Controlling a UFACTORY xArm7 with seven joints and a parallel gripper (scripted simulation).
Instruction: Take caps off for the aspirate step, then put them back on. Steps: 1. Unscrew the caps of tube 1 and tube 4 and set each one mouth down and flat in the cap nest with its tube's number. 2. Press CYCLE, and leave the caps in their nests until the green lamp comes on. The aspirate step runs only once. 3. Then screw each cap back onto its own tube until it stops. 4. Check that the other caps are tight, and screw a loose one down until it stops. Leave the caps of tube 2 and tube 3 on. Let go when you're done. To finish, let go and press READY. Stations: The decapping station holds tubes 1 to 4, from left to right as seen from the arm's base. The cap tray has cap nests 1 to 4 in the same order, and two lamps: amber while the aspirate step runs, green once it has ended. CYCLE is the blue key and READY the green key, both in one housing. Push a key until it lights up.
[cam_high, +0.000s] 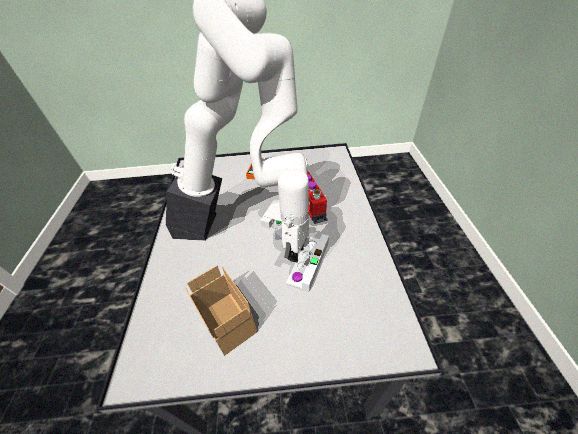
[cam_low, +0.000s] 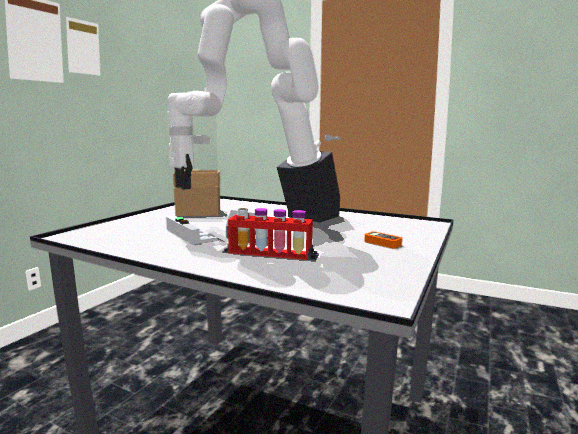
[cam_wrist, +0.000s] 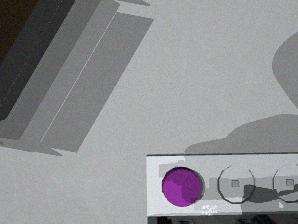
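One purple cap (cam_wrist: 182, 187) nested (tray end), cardboard box (cam_high: 223, 309) nearby, claw (cam_low: 183, 178) half-open, empty.

Round purple cap (cam_wrist: 182, 187) in pale grey rectangular cap tray (cam_wrist: 155, 200); red tube rack (cam_low: 270, 245); tan cardboard box (cam_high: 225, 310); white tabletop (cam_high: 350, 320), black edged.

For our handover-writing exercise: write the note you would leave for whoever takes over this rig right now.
Gripper: partly open, empty, hanging above the cap tray.
Things: one purple cap sits in the tray's end nest; the nests beside it hold nothing. In the red rack, one end tube is uncapped and three are capped.
Done: the green lamp looks lit, so the aspirate step seems over.
Left: screw that cap back on, check the others, press READY.
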